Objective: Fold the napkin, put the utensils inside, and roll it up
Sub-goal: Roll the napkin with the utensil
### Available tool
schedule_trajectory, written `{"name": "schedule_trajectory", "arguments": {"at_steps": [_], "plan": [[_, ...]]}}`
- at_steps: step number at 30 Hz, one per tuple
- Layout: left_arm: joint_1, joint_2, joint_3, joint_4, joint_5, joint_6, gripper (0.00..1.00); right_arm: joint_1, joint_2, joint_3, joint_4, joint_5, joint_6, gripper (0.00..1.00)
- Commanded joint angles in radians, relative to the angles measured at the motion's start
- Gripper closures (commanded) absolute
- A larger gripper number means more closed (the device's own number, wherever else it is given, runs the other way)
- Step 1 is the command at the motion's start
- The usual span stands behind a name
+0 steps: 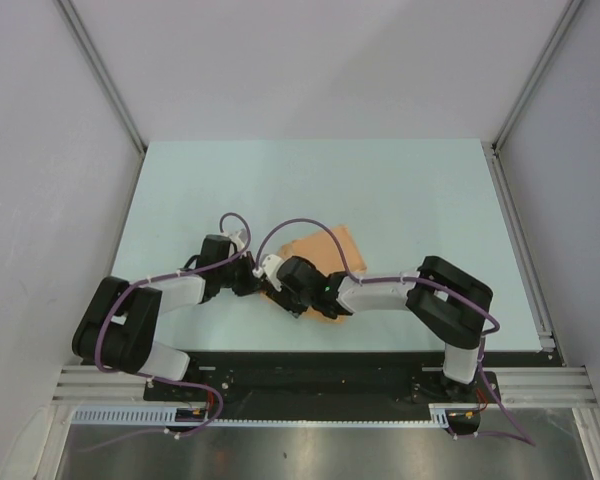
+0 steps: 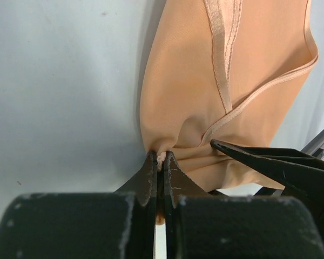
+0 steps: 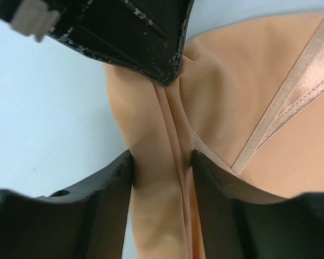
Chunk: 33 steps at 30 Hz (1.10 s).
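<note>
While left gripper (image 2: pixel 160 159) pinches napkin (image 2: pixel 183 81) edge tight, right gripper (image 3: pixel 162 162) fingers straddle bunched fold, apart; clamping cannot tell.

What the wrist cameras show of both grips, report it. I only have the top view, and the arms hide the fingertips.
Observer: The left gripper is shut on a pinch of the napkin at its edge.
Operator: Now the right one.
Observer: The right gripper straddles a bunched ridge of the cloth, its fingers still apart.
Operator: Check for the utensil.
Observer: None shows in either wrist view, only cloth and the table.
</note>
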Motion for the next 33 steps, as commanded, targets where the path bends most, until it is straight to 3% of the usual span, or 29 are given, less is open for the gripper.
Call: {"name": "schedule_trajectory", "arguments": {"at_steps": [1, 3, 6, 7, 10, 23, 33], "plan": [[0.003, 0.005, 0.029, -0.004, 0.028, 0.002, 1.00, -0.036, 0.053, 0.003, -0.095, -0.136, 0.044, 0.58], [0.003, -0.002, 0.035, 0.002, 0.035, -0.001, 0.98, -0.052, 0.056, -0.007, -0.116, -0.228, 0.058, 0.67], [0.012, -0.025, 0.041, 0.006, 0.025, -0.014, 0.67, -0.084, 0.059, -0.010, -0.151, -0.369, 0.086, 0.75], [0.022, -0.036, 0.041, 0.005, 0.017, -0.015, 0.47, -0.095, 0.064, -0.010, -0.174, -0.407, 0.116, 0.77], [0.040, -0.084, 0.031, -0.007, -0.017, -0.015, 0.32, -0.136, 0.073, -0.004, -0.203, -0.541, 0.143, 0.80], [0.037, -0.383, -0.136, 0.002, -0.089, 0.026, 0.29, -0.270, 0.158, 0.094, -0.274, -0.907, 0.244, 0.85], [-0.064, -0.481, -0.213, 0.103, -0.081, 0.029, 0.34, -0.339, 0.299, 0.195, -0.364, -0.993, 0.272, 0.85]]}}
